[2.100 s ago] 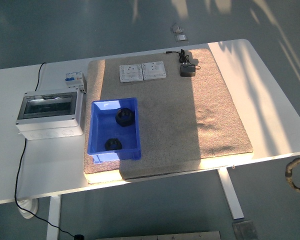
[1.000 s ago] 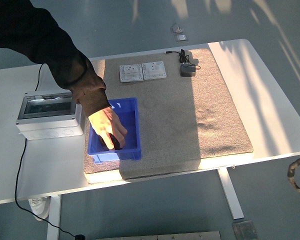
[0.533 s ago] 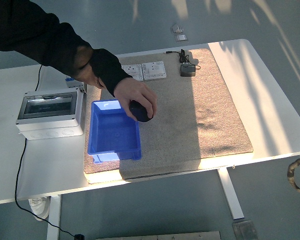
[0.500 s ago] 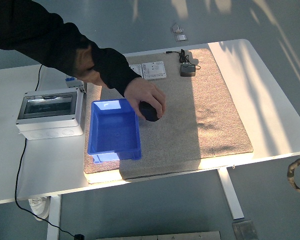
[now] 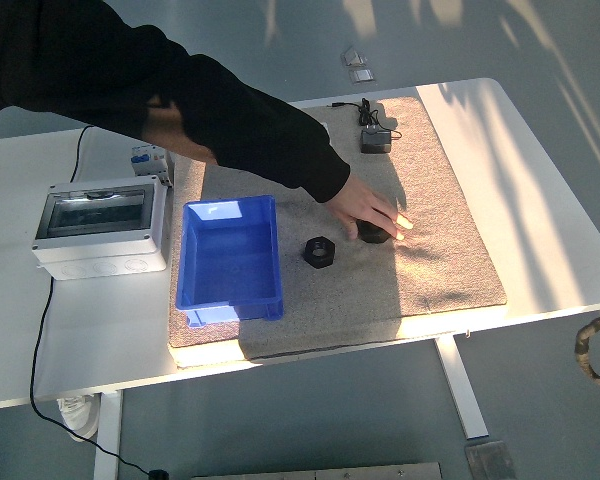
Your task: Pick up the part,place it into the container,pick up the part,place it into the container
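Note:
A blue container (image 5: pixel 230 260) stands empty on the left part of the grey mat (image 5: pixel 430 200). One black ring-shaped part (image 5: pixel 320 251) lies on the mat just right of the container. A person's hand (image 5: pixel 372 213) reaches from the top left and rests on a second black part (image 5: pixel 371 234) further right on the mat. My right hand (image 5: pixel 597 349) shows at the lower right edge, beside the table, holding nothing. My left hand is out of view.
A grey electrical box (image 5: pixel 100 228) with a clear lid stands left of the container, a small breaker (image 5: pixel 147 160) behind it. A black adapter (image 5: pixel 374 139) with a cable lies at the mat's far edge. The person's dark sleeve (image 5: pixel 180 90) crosses the upper left.
The person took both black parts out of the blue container and moved them right onto the mat. One part now lies free; the hand is on the other. My right hand has not moved.

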### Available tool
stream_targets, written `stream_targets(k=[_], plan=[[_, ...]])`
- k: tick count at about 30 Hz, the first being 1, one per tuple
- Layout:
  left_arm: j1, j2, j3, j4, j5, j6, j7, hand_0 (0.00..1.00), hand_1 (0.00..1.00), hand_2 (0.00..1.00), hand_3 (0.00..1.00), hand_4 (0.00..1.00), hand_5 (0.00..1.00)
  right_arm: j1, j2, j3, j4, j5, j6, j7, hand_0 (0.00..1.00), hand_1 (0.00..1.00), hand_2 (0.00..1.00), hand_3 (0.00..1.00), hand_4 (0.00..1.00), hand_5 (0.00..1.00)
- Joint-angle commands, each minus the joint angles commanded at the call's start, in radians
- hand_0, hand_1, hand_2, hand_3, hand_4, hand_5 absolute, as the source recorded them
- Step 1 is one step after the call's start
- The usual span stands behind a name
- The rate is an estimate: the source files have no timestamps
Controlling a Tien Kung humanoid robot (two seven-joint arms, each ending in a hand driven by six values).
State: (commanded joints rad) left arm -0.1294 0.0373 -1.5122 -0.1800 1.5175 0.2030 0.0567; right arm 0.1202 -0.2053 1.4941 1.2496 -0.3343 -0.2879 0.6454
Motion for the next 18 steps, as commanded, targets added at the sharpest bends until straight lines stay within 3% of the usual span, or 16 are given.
stream_targets(k=[10, 18], plan=[[0.001, -0.001, -0.005, 0.0, 0.008, 0.004, -0.002, 0.668, 0.66, 0.698, 0.575, 0.654, 0.598, 0.002, -0.003, 0.005, 0.024, -0.155, -0.034, -0.047, 0.093, 0.182, 0.385, 0.468, 0.864, 0.515], [0.001, -0.002, -0.009, 0.0, 0.011, 0.007, -0.002, 0.668, 0.661, 0.702, 0.576, 0.655, 0.597, 0.006, -0.015, -0.011, 0.068, -0.34, -0.134, -0.089, 0.108, 0.202, 0.423, 0.486, 0.863, 0.509]])
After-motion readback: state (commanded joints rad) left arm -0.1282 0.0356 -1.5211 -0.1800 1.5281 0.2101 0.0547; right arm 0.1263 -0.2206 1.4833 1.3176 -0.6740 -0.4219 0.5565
